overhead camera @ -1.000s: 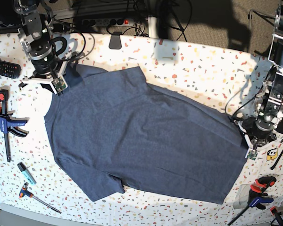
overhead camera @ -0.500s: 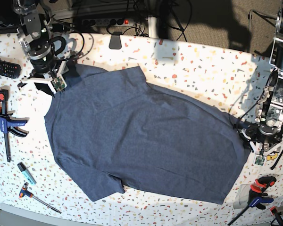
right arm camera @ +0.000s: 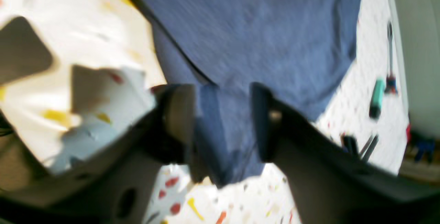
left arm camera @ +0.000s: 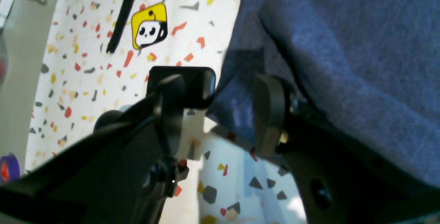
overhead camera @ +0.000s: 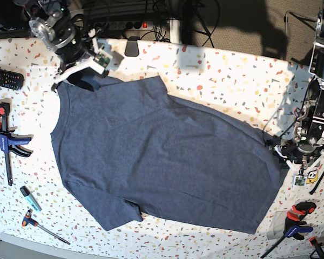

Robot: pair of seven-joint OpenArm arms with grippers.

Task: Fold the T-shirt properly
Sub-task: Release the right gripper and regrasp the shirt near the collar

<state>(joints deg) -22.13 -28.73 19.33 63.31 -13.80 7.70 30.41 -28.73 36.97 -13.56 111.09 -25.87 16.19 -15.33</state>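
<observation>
Base view: T-shirt point(overhead camera: 162, 156) lay flat on table point(overhead camera: 227, 75). Left gripper point(left arm camera: 220, 114) gaped at hem, holding nothing; right gripper point(right arm camera: 220, 120) spread wide, cloth between fingers ungripped.

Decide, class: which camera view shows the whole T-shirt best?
The base view: the T-shirt lies spread flat, most edges visible. The left wrist view catches one edge; the right wrist view shows a blurred part.

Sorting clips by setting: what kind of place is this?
Likely a lab or workshop bench: terrazzo-patterned table, bar clamp, power strip with cables, and a T-shirt laid out.
</observation>
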